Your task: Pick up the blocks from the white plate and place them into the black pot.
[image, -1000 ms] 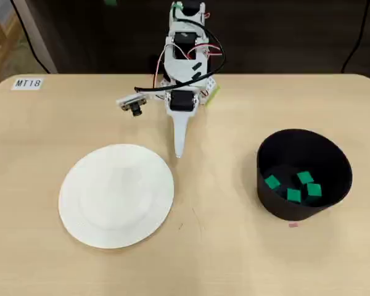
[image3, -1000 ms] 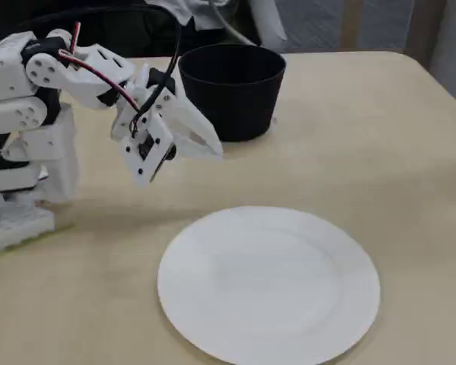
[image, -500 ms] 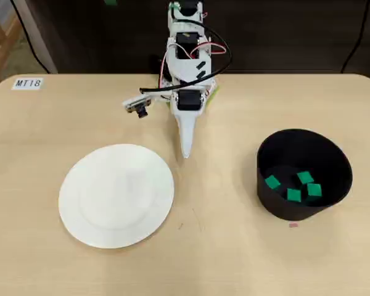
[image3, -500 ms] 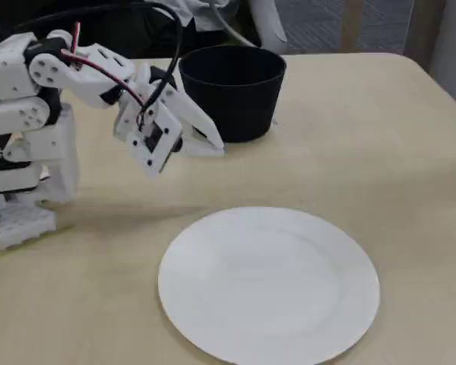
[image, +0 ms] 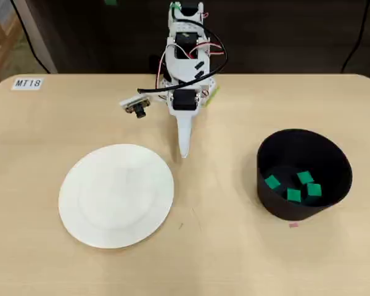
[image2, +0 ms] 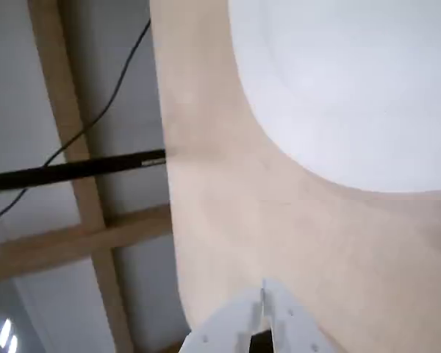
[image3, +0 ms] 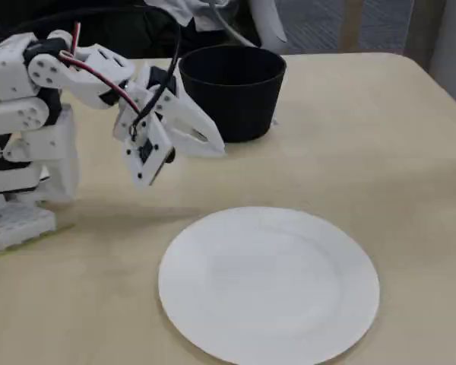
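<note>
White plastic gripper (image: 183, 153) fingers were seen pressed together, holding nothing, above bare table between the round white paper plate (image: 116, 195) and the matte black round pot (image: 303, 173). Four small green cubes (image: 294, 185) inside the pot were shown only overhead; the fixed view hid them.

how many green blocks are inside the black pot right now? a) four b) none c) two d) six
a) The overhead view shows four green blocks lying on the floor of the black pot, while the white plate holds nothing.
</note>
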`<act>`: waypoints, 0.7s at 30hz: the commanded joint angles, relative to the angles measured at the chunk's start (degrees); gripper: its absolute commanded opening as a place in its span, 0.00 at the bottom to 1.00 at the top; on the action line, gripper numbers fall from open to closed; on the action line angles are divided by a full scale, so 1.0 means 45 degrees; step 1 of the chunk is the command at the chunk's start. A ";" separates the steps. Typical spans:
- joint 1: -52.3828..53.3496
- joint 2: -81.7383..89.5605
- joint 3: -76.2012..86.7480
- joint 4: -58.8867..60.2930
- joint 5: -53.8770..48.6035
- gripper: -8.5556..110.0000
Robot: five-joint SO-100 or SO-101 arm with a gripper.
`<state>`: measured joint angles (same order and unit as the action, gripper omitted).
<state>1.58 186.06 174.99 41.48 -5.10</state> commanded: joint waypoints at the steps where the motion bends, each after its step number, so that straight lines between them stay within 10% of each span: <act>1: 0.0020 0.0078 0.0430 -0.0176 0.0039 0.09; 21: 0.0020 0.0078 0.0430 -0.0176 0.0039 0.06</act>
<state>1.85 186.06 174.99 41.48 -5.10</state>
